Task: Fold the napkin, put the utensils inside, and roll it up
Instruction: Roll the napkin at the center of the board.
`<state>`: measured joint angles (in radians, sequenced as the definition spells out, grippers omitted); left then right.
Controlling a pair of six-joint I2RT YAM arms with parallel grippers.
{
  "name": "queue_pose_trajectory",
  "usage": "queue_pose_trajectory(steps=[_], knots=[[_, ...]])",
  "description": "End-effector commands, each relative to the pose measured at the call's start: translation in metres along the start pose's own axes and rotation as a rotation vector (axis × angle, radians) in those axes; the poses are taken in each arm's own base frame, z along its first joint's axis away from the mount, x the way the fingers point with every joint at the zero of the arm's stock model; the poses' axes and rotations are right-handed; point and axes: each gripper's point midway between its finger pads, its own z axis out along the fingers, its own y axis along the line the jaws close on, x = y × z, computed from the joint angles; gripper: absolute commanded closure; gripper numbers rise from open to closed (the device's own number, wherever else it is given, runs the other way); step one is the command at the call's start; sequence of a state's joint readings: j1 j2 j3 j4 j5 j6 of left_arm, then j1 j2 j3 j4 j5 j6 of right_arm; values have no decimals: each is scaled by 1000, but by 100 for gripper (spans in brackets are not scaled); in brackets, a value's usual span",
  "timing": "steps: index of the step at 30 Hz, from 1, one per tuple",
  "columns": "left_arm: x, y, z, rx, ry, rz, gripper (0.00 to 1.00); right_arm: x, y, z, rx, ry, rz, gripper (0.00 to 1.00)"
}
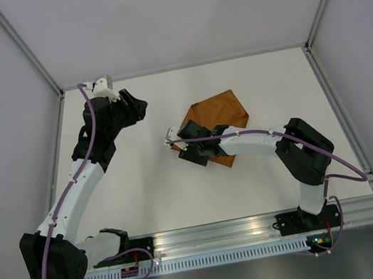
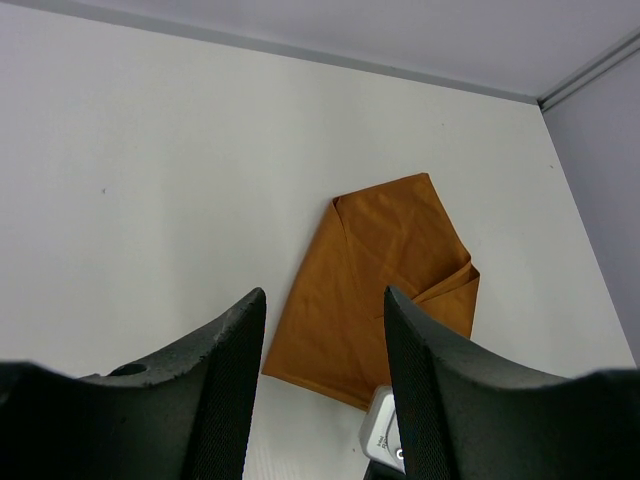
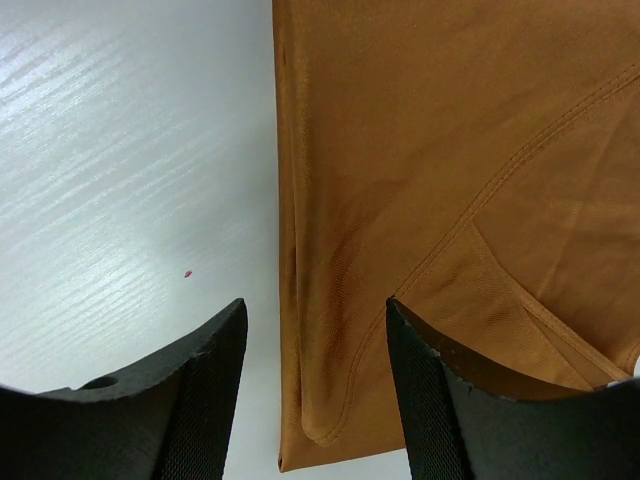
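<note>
The napkin (image 1: 219,113) is an orange-brown cloth lying folded into a broad, uneven shape mid-table, with a smaller flap folded over on its right side. It also shows in the left wrist view (image 2: 380,270) and the right wrist view (image 3: 430,170). My right gripper (image 1: 199,150) is open and empty; in its wrist view (image 3: 315,310) it hangs just above the napkin's near-left corner, its jaws on either side of the cloth's left edge. My left gripper (image 1: 139,107) is open and empty, raised at the far left, well away from the napkin, as its wrist view (image 2: 323,300) shows. No utensils are in view.
The white table top (image 1: 145,190) is bounded by a metal frame, with a rail (image 1: 259,224) along the near edge and walls at the back and sides. The right wrist's white camera housing (image 2: 385,435) sits by the napkin's near edge.
</note>
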<state>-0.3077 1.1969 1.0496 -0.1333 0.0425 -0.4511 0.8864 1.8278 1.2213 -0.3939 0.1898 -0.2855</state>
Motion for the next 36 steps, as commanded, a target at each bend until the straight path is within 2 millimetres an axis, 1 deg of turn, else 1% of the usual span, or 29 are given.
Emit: queue_pose_trajectory(steps=[1,5,9,14,16,18,27,30,36], knots=[[-21,-9,-9,21,-44,-3,44,-2,-5,3,35,-20,-56,36],[-15,-8,-5,27,-21,1,44,1,2,4,-2,-27,-64,36],[-7,-8,-2,39,-3,1,44,7,8,11,-31,-22,-76,37],[-2,-7,1,47,1,-1,44,14,3,15,-99,-27,-49,38],[3,-6,2,48,13,-2,44,18,2,15,-125,-28,-46,39],[6,-4,5,46,17,-3,44,20,9,15,-169,-35,-52,42],[17,-2,11,52,44,-7,45,33,22,23,-250,-24,-75,44],[21,-2,13,58,57,-5,45,39,24,27,-272,-10,-68,45],[35,3,19,60,80,-7,45,57,18,34,-300,21,-42,50]])
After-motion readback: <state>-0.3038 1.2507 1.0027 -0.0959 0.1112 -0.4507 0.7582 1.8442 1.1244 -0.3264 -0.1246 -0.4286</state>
